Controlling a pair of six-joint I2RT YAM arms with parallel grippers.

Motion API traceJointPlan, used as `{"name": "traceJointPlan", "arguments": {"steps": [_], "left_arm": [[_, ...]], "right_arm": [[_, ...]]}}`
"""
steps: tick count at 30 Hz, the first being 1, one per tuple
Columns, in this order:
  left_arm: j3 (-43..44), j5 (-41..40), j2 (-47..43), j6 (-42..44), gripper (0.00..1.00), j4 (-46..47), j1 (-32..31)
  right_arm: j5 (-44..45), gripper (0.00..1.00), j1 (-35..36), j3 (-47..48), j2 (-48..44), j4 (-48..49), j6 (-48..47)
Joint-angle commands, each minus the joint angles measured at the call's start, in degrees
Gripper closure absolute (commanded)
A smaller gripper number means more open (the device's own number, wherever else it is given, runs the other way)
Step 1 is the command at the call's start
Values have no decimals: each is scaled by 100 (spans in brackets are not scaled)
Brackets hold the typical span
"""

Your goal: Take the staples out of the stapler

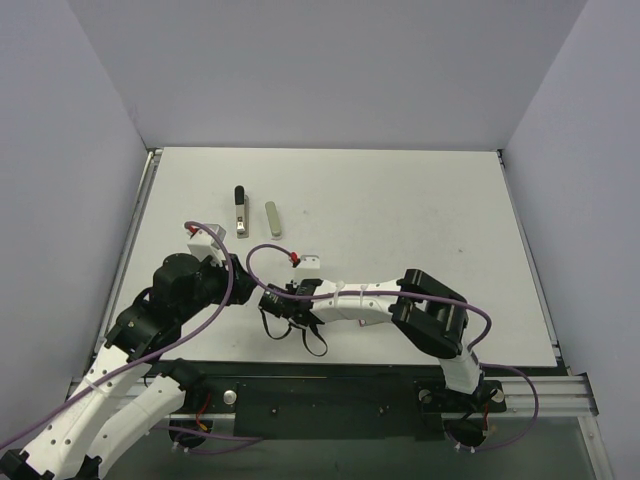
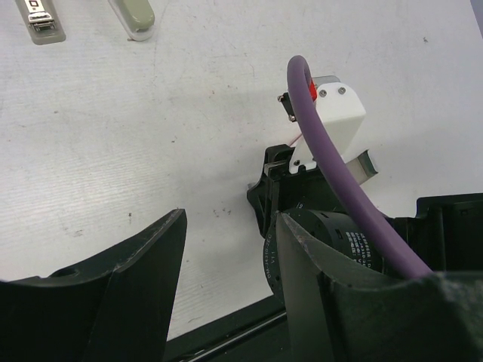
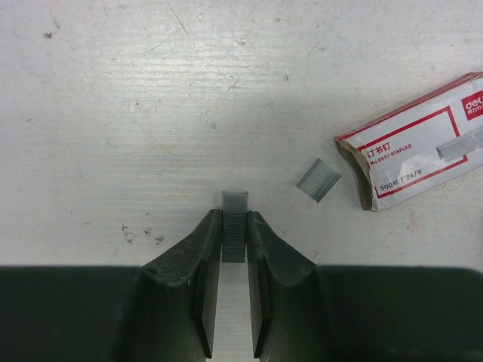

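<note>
While the right fingers (image 3: pixel 198 245) are pinching the staples (image 3: pixel 234 202) low at the table (image 3: pixel 113 113) near a red-edged box (image 3: pixel 423 143) and the left fingers (image 2: pixel 136 271) are hanging wide and empty, the stapler (image 1: pixel 240 212) is lying well apart, so the unloading is seemingly nearing its end.

Top edge across the stapler (image 2: pixel 41 23), right edge across the staple box (image 3: pixel 423 143)
</note>
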Motion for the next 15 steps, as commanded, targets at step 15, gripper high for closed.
{"name": "traceJointPlan", "arguments": {"steps": [15], "left_arm": [[130, 84, 29, 3, 39, 134, 107]], "right_arm": [[-380, 89, 115, -790, -1432, -593, -1007]]}}
